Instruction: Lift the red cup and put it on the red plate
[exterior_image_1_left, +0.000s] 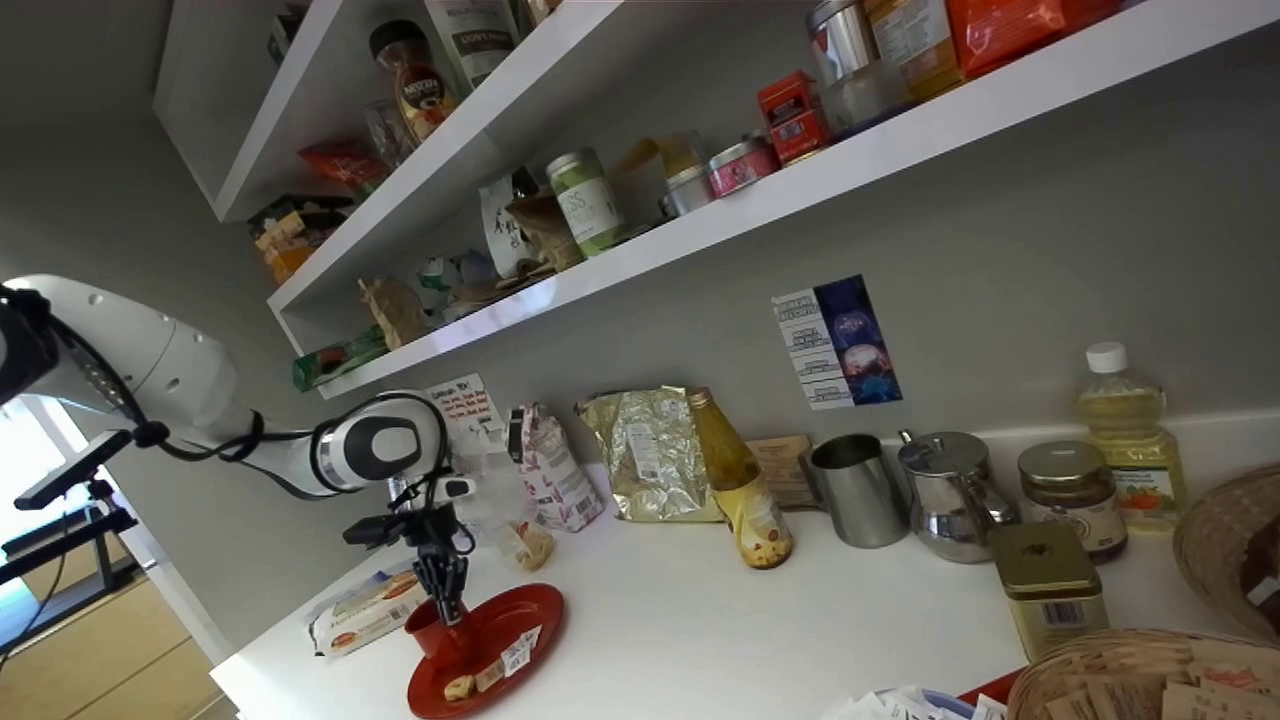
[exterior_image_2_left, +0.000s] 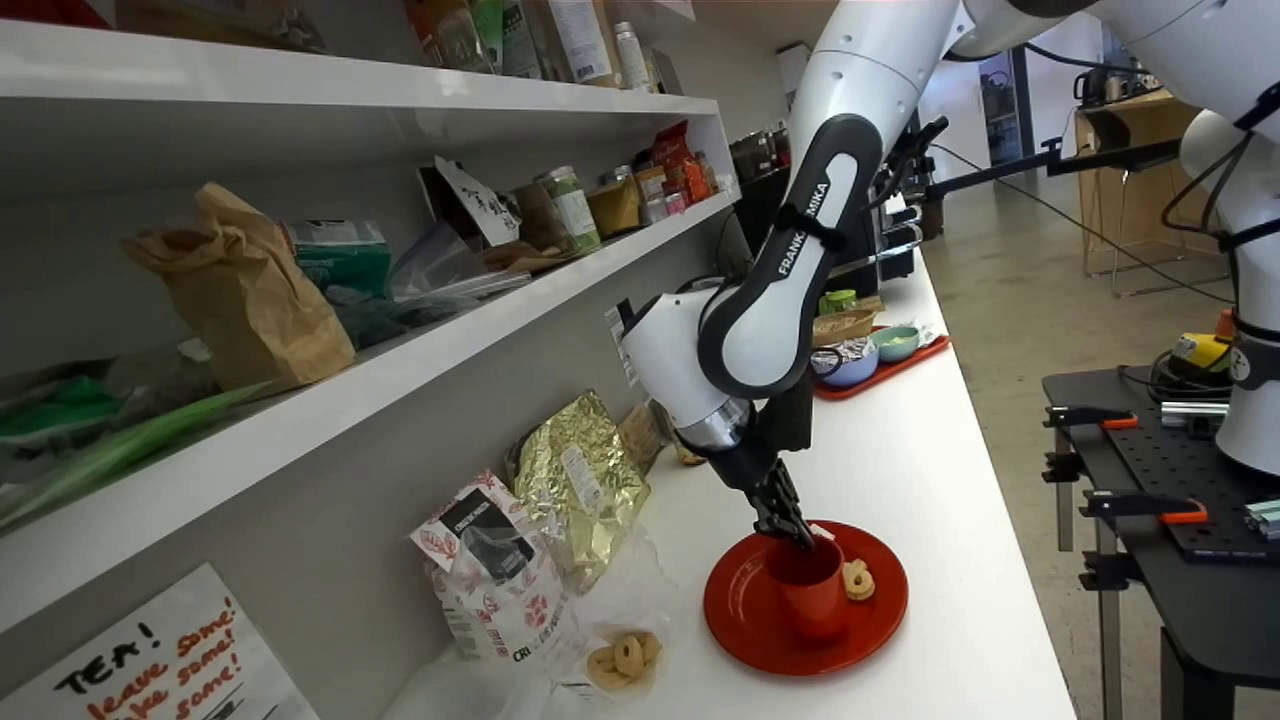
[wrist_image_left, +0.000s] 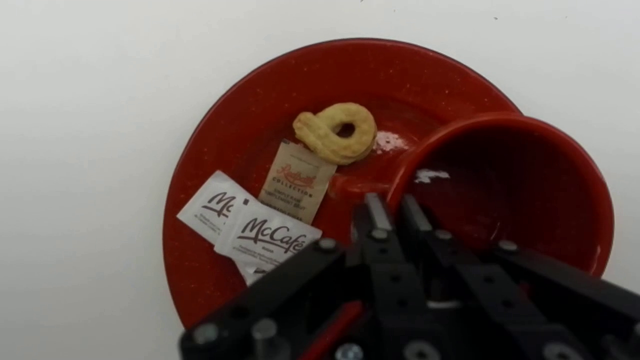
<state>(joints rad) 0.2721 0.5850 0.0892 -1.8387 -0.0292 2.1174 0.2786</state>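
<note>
In both exterior views the Franka Emika Panda arm (exterior_image_2_left: 875, 65) is glossy white, its thick segments smooth and rounded, with small grey dots (exterior_image_1_left: 173, 384) on the shell. Black trim (exterior_image_2_left: 846, 130) carries white lettering (exterior_image_2_left: 790, 258) reading "FRANKA EMIKA", a black strap (exterior_image_2_left: 812, 226) crossing between the two words. Black cables (exterior_image_1_left: 126, 400) run along the outside, bound by black ties (exterior_image_1_left: 245, 437). A silver collar (exterior_image_2_left: 720, 425) rings the wrist. At the right, the base column (exterior_image_2_left: 1255, 410) is also white. In the wrist view the claw (wrist_image_left: 393, 202) is matte black, with bar-shaped links, round silver screws (wrist_image_left: 379, 234) and narrow grey fingertips (wrist_image_left: 378, 215).
</note>
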